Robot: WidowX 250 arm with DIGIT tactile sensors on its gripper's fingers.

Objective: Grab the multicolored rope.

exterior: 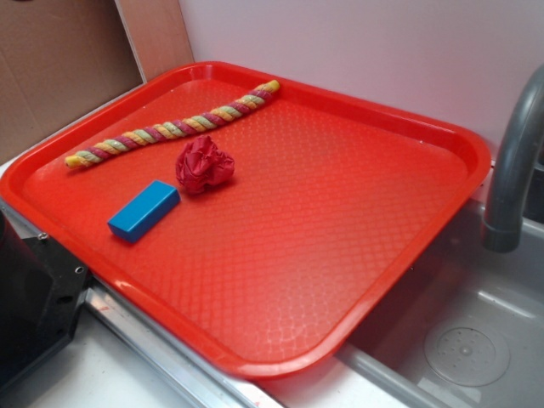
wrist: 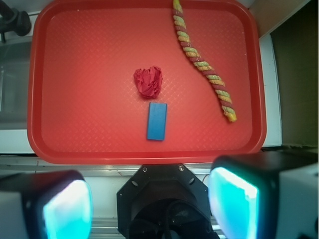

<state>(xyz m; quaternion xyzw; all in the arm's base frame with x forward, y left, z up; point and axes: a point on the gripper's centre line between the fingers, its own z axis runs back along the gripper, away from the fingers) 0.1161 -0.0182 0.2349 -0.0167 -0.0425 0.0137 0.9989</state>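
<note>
I've got the gripper (wrist: 149, 209) up high over the near edge of the red tray (wrist: 89, 124), fingers (wrist: 234, 204) spread wide apart w/ nothing between them, so it's released. In the wrist view the multicolored rope (wrist: 203, 64) lies along the tray's right side, running from the far rim diagonally down toward the near right corner, gently curved, flat on the tray. It's well apart from the gripper. Near tray center sits the small red cloth ball (wrist: 148, 81), and just below it, nearly touching, the blue block (wrist: 157, 121) w/ its long side pointing at me. In the exterior view the rope (exterior: 170, 129) sits along the tray's back-left rim, ball (exterior: 204, 164) and block (exterior: 144, 210) beside it; a grey faucet (exterior: 514, 161) and sink (exterior: 467, 340) on the right.
</note>
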